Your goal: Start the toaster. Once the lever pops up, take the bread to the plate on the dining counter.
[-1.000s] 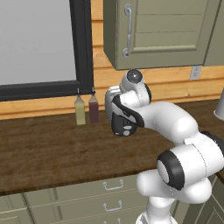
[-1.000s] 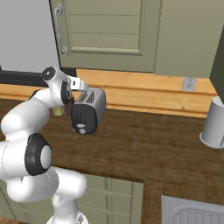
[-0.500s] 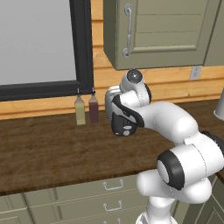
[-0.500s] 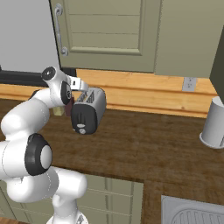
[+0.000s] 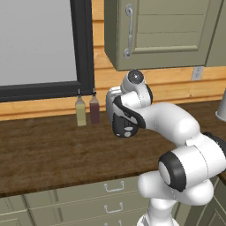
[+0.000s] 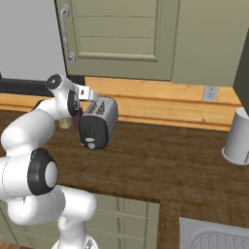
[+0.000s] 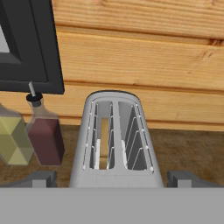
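The toaster (image 6: 103,119) stands on the wooden counter by the wall, silver with a black end panel (image 6: 91,132) facing the room. Small pale controls show low on that panel; I cannot tell the lever apart from them. From the hand view I look down onto the toaster (image 7: 114,131), and the bread (image 7: 104,144) sits deep in its left slot. My gripper (image 7: 113,180) hovers open just above the toaster's near end, one fingertip on each side, holding nothing. My hand (image 6: 85,93) is over the toaster's top. The plate and the dining counter are out of view.
Two slim bottles, one yellow-green (image 5: 80,113) and one dark red (image 5: 94,110), stand left of the toaster under the black window frame (image 5: 84,48). A wall cabinet (image 6: 121,34) hangs above. A grey canister (image 6: 238,137) and a sink (image 6: 214,238) are at the right.
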